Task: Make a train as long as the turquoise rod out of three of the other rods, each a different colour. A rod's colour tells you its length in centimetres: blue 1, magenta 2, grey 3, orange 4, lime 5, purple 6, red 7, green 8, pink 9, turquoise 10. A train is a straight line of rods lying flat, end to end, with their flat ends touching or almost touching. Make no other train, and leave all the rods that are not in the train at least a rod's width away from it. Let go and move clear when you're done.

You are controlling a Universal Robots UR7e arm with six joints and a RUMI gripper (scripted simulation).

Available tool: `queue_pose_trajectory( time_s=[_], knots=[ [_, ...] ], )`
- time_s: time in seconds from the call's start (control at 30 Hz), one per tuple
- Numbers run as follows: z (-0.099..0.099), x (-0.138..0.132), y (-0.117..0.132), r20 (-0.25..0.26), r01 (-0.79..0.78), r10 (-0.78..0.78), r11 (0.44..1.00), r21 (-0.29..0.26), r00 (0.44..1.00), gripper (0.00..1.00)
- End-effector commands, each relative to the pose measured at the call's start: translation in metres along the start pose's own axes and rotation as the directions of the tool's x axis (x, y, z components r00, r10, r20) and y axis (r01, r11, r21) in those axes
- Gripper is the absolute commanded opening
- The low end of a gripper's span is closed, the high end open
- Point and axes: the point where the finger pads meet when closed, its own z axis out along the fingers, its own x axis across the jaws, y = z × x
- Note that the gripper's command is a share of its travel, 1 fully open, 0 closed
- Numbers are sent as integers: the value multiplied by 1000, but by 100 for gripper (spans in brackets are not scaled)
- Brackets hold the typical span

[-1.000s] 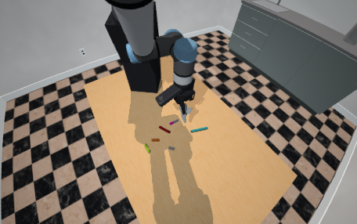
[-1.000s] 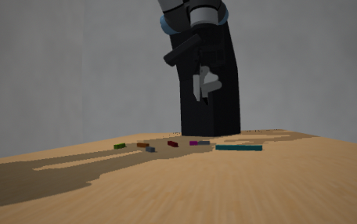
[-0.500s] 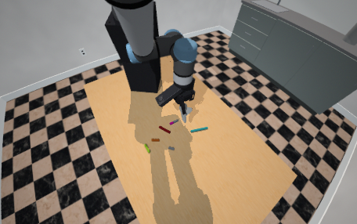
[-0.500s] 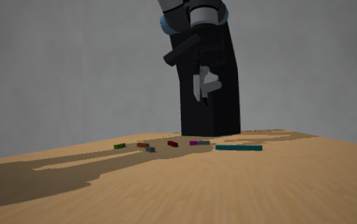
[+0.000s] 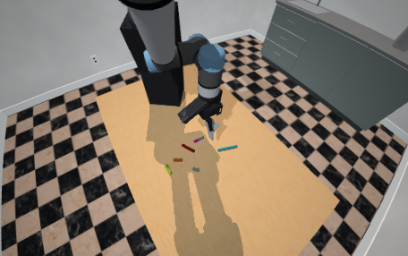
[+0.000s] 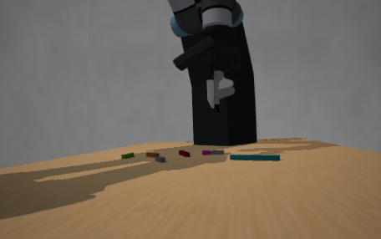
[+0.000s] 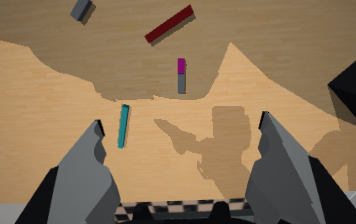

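- Hangs released above the table (image 5: pixel 268 188) (image 6: pixel 251 200) (image 7: pixel 30 165), with nothing in the gripper (image 5: pixel 215 132) (image 6: pixel 215 109) (image 7: pixel 180 116).
- Lying end to end, touching or nearly: magenta (image 5: pixel 196 140) (image 6: pixel 206 153) (image 7: pixel 181 66) and near grey (image 5: pixel 200 138) (image 6: pixel 217 153) (image 7: pixel 181 84). Probably lacks only lime (image 5: pixel 168 169) (image 6: pixel 127 155), lying well apart.
- Could crowd red (image 5: pixel 188 148) (image 6: pixel 184 154) (image 7: pixel 170 24) by adding lime at the magenta end; looks safer at the grey end.
- Could split or skew the pair by pushing lime in hard or crooked.
- Would come out short with orange (image 5: pixel 177 160) (image 6: pixel 152 155), long with red; would repeat a colour with far grey (image 5: pixel 196 169) (image 6: pixel 160 160) (image 7: pixel 81 10).
- Counted: two grey; one each of magenta, lime, orange, red, turquoise (image 5: pixel 227 148) (image 6: pixel 255 158) (image 7: pixel 123 126); seven rods, one gripper.
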Motion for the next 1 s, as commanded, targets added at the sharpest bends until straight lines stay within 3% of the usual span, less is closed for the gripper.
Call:
queue_pose_trajectory(
  time_s=[0.0,0.57,0.97],
  knots=[
    [0,-1,-1,1,25,-25,1000,0,1000,100],
    [2,-9,-8,0,209,-209,978,-1,978,100],
    [4,-18,-16,0,437,-437,899,-1,899,100]
  ],
)
